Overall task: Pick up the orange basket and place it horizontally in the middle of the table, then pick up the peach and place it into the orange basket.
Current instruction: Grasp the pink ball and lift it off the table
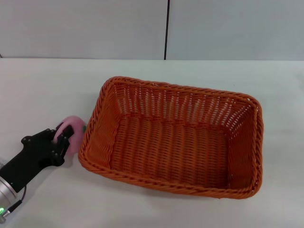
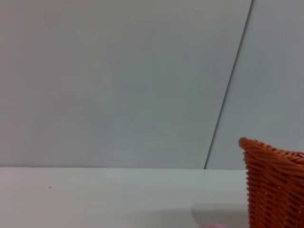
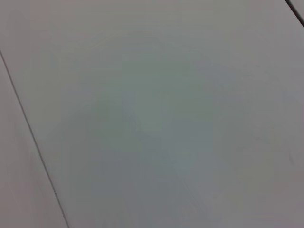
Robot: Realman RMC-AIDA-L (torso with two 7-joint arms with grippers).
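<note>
the orange basket (image 1: 173, 137) sits empty on the surface (image 1: 42, 90); beside it the left gripper (image 1: 64, 135) is closed around the peach (image 1: 75, 126)

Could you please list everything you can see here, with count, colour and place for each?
orange basket: one, orange wicker, lying flat and lengthwise near the middle of the table, nothing inside it.
peach: one, pink with a green mark, on the table just beside the basket's left end, outside it.
table: one, white, under everything.
wall: pale grey panels with a dark vertical seam, behind the table.
left gripper: one, black, at the peach on the table's left side, fingers around it; the arm comes in from the near left corner.
right gripper: not seen in any view.
</note>
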